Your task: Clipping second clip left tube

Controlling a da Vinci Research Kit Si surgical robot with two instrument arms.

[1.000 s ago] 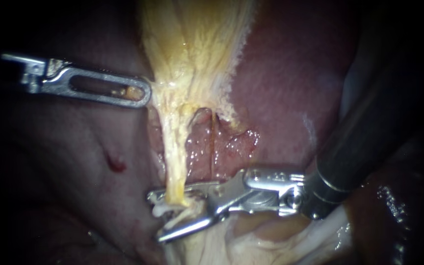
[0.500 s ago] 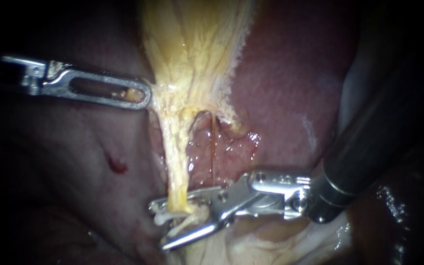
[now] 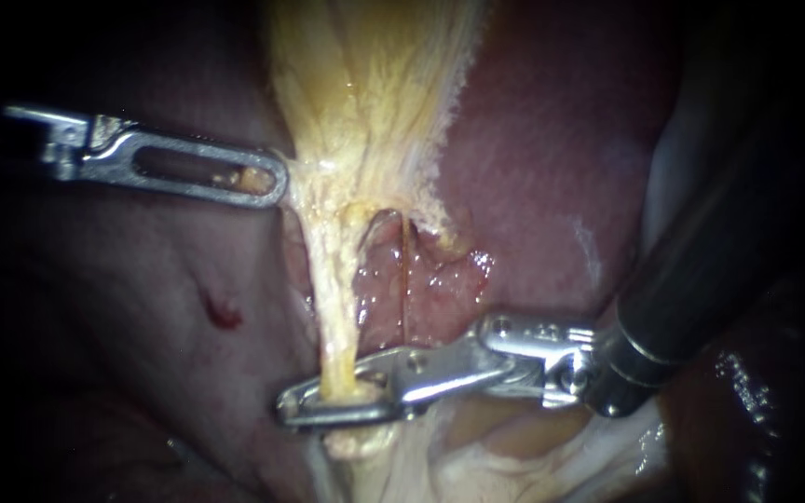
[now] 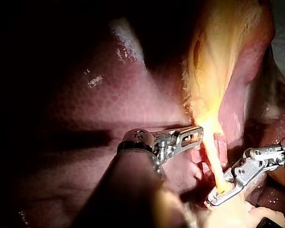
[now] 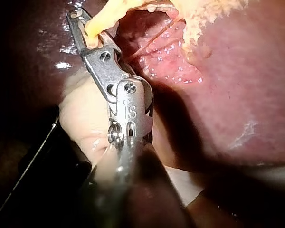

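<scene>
Evidently to hold the left tube (image 3: 333, 298) taut over the liver (image 3: 533, 168), the left instrument (image 3: 267, 177) seems clamped on the lower edge of the gallbladder (image 3: 365, 84), while the right instrument (image 3: 314, 405) has its jaws squeezed onto that tube's lower end.

Light falls in a pool on the liver (image 3: 533, 140). Its wet maroon surface shines brightest near its middle and fades into deep shadow toward its outer edges. Past the liver's right edge in the endoscope view, a pale greyish surface (image 3: 677, 158) shows dimly. Small white glints (image 3: 738, 373) speckle a dark wet patch below the liver's lit part.
</scene>
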